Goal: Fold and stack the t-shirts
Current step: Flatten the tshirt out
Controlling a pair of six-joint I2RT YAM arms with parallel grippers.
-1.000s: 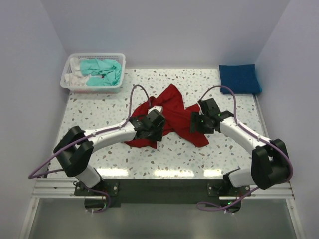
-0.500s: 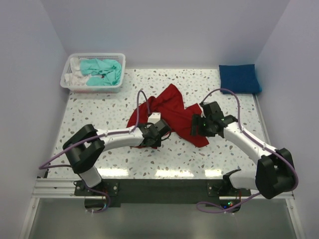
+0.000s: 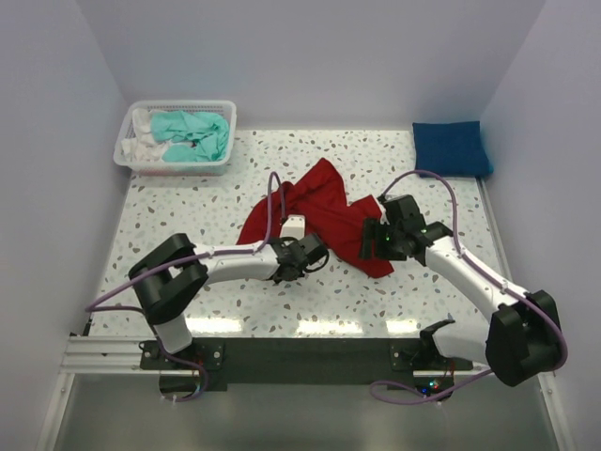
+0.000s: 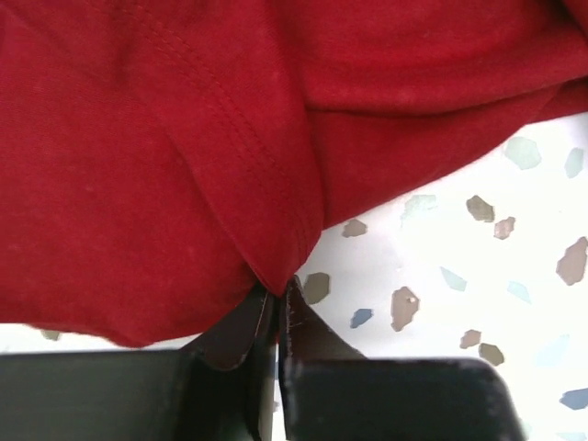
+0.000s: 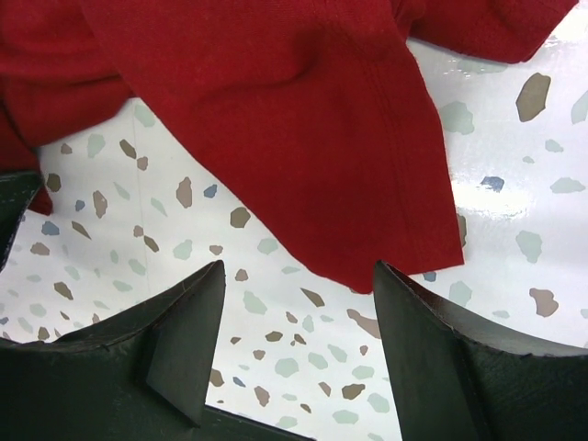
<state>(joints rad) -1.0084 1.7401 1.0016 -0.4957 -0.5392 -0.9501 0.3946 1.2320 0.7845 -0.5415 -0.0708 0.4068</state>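
The left hand is now pinching shut on the near hem of the crumpled deep red cloth t-shirt, which is lying mid-way across the speckled tabletop. A second ago its jaws were gaping. The right hand is hovering open over the shirt's right corner, so spreading looks next.
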